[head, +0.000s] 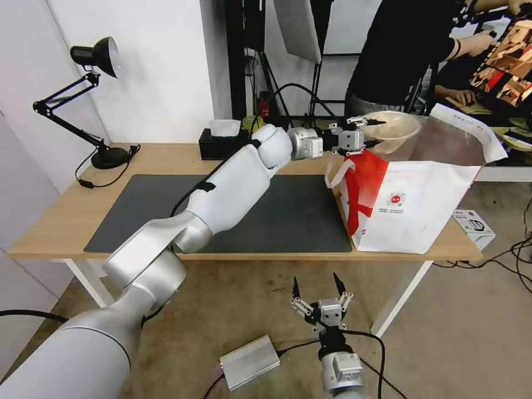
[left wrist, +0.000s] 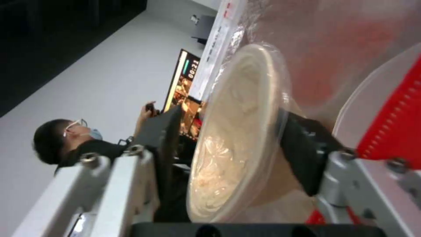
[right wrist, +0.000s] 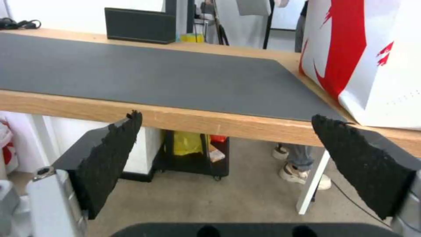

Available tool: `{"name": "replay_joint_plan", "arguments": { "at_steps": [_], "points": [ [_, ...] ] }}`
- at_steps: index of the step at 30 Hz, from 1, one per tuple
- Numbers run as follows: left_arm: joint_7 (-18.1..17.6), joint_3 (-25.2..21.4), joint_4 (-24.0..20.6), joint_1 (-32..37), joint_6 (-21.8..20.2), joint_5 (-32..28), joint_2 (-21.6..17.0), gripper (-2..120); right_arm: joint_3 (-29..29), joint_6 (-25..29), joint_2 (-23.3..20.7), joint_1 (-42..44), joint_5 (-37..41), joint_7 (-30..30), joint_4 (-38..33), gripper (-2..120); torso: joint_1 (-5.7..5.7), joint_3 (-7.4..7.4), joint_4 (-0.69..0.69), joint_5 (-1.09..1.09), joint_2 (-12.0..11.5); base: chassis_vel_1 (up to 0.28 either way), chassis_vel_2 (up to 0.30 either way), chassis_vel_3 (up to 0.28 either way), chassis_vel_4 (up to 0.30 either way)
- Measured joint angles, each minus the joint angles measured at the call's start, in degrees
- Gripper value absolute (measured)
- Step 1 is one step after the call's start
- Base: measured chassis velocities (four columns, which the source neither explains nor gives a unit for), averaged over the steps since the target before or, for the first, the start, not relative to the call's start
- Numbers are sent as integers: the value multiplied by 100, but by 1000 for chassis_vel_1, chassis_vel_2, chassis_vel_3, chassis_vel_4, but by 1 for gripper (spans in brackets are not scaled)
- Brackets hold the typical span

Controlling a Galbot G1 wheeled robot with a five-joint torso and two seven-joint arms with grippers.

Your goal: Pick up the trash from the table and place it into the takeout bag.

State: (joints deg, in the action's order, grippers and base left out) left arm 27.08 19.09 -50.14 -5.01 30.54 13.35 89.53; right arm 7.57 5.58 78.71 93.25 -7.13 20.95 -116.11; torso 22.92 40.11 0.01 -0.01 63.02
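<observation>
takeout bag (head: 421, 210) interior hidden, tan bowl's (head: 394, 128) base hidden

My head camera looks down from high up at the whole bench (head: 66, 221) and the takeout bag (head: 421, 205). My left wrist camera sits very close, facing across the top of that bag (left wrist: 333, 42). My right wrist camera looks from low down, near the bench (right wrist: 184, 118) front edge, and sees the bag (right wrist: 386, 65) too.

White wall (head: 160, 66), brown floor (head: 233, 310), black desk lamp (head: 97, 55).
</observation>
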Motion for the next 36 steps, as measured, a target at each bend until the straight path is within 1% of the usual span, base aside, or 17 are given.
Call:
{"name": "replay_joint_plan", "arguments": {
  "at_steps": [1, 4, 5, 8, 9, 19, 28, 36],
  "points": [
    [-1, 12, -9, 0, 0, -4, 0, 69, 0, 1, 2, 0, -1, 0, 0, 98, 0, 0, 0, -1, 0, 0, 0, 0, 0],
    [-3, 28, -64, 0, 0, -17, -6, 85, 0, 2, 13, 0, -3, -1, -3, 98, 0, 0, -2, -1, 0, 0, 0, 0, 0],
    [-3, 28, -64, 0, 0, -17, -6, 85, 0, 2, 13, 0, -3, -1, -3, 98, 0, 0, -2, -1, 0, 0, 0, 0, 0],
    [-6, 32, -104, -1, 0, -35, -3, 97, 0, 2, 17, 0, -3, -2, -1, 98, 0, 0, -1, -2, 0, 0, 0, 0, 0],
    [-8, 42, -115, -3, 0, -45, -1, 99, 0, 2, 18, 0, -2, -2, -1, 98, 0, 0, -1, -2, 0, 0, 0, 0, 0],
    [-16, 81, -258, -10, 20, -114, 15, 100, 8, 5, 29, -5, 11, -2, -2, 97, 0, 0, -2, 0, 0, 0, 0, 0, 0],
    [-16, 244, -483, -122, 26, -425, -89, 100, 41, 5, 83, -6, 14, 0, -27, 97, 0, 0, -1, 3, 0, 0, 0, 0, 0],
    [-1, 323, -664, -188, 19, -533, -160, 100, 59, 5, 100, -7, 16, 1, -43, 97, 0, 0, -1, 5, 0, 0, 0, 0, 0]
  ]
}}
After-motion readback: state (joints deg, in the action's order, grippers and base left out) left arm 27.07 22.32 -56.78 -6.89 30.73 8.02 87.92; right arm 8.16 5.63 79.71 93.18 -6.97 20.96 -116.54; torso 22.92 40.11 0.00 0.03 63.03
